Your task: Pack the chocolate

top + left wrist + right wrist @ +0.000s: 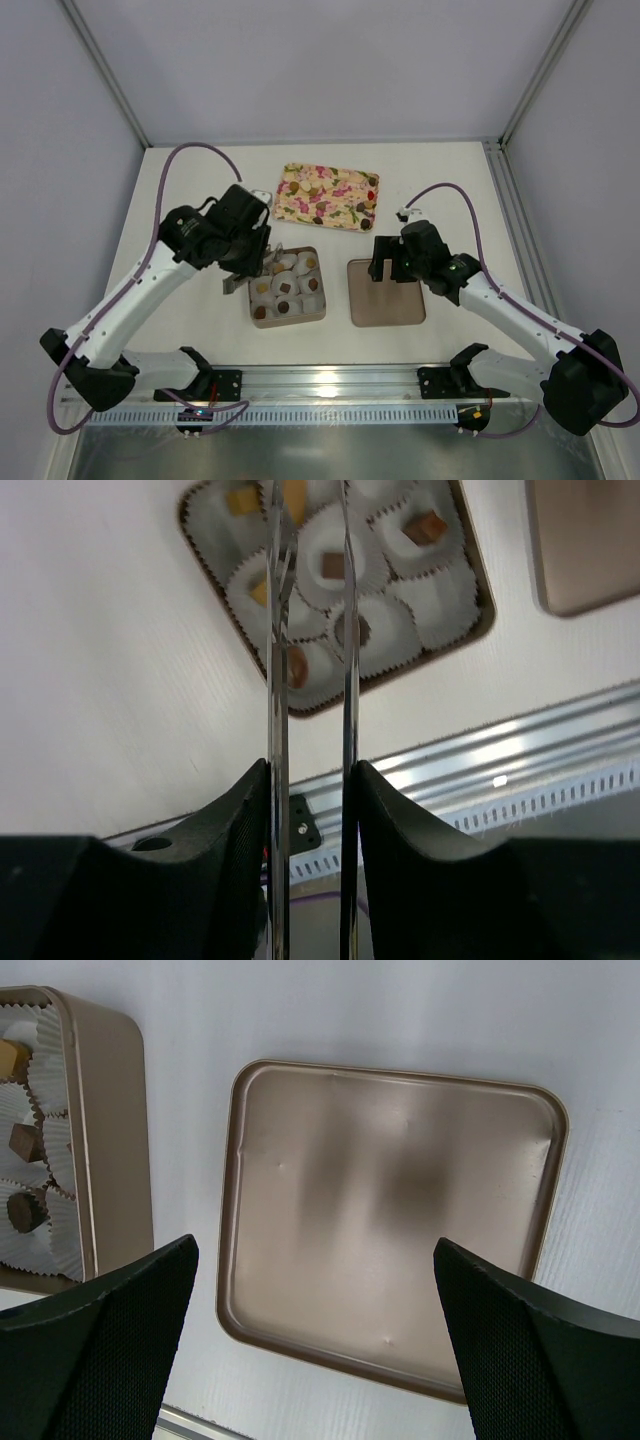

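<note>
The square brown box holds white paper cups, and several hold chocolate pieces, dark brown and tan. More chocolates lie on the floral tray at the back. My left gripper is shut on metal tongs. The tong blades reach over the box's cups with nothing visible between the tips. My right gripper is open and empty above the box lid, which lies flat to the right of the box.
The box's side shows at the left of the right wrist view. A metal rail runs along the near table edge. Frame posts stand at the back corners.
</note>
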Action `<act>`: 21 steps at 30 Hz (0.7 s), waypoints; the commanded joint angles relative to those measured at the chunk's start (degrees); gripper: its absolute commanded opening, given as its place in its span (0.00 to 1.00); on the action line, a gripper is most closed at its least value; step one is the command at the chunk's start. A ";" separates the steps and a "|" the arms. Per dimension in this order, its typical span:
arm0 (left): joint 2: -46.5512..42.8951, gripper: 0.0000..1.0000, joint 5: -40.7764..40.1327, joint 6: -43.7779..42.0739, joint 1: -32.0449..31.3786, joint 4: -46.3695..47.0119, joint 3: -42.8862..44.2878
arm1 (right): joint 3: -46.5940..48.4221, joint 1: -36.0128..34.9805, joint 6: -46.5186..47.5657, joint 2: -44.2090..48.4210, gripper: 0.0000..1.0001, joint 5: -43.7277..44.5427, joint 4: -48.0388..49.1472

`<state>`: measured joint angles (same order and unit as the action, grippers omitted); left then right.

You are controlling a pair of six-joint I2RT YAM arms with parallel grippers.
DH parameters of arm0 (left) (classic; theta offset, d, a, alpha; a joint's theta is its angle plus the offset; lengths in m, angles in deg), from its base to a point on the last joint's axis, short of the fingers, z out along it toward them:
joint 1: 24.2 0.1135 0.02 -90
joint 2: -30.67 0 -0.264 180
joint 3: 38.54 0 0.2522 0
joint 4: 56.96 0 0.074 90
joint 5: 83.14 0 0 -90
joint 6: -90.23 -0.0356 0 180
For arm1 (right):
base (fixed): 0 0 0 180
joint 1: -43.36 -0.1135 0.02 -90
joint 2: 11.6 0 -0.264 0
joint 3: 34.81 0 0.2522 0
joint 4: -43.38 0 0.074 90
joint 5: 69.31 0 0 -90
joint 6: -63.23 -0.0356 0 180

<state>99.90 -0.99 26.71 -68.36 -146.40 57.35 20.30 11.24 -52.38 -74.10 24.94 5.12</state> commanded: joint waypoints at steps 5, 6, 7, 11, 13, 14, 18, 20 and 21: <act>9.85 0.41 -1.20 -6.88 19.70 9.31 8.57 | 0.76 0.13 0.91 1.68 1.00 -1.96 1.29; 11.26 0.41 -1.11 -7.32 23.82 10.71 9.53 | 0.93 0.13 1.08 1.85 1.00 -2.14 1.20; 12.76 0.41 -1.28 -7.15 26.03 12.12 9.80 | 1.11 0.13 1.17 1.94 1.00 -2.32 1.11; 21.45 0.41 0.83 -5.13 34.66 21.42 9.98 | 2.25 0.13 1.61 1.42 1.00 -3.11 0.59; 24.88 0.40 1.17 -3.72 38.35 23.55 10.77 | 2.69 0.13 1.52 1.24 1.00 -3.46 0.41; 28.12 0.41 1.26 -3.46 39.41 25.74 11.12 | 2.86 0.13 1.44 1.33 1.00 -3.37 0.23; 34.91 0.41 0.12 -2.31 42.66 29.17 13.06 | 2.87 0.13 0.91 1.94 1.00 -3.28 0.06; 38.41 0.41 0.30 -1.61 43.90 30.32 13.84 | 2.69 0.13 0.56 2.55 1.00 -3.28 0.06; 39.57 0.42 0.65 -1.35 43.90 30.94 14.20 | 2.52 0.13 0.56 2.56 1.00 -3.20 0.06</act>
<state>137.82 -0.58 23.78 -25.04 -121.09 68.12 20.87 11.24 -51.96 -73.27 21.99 4.62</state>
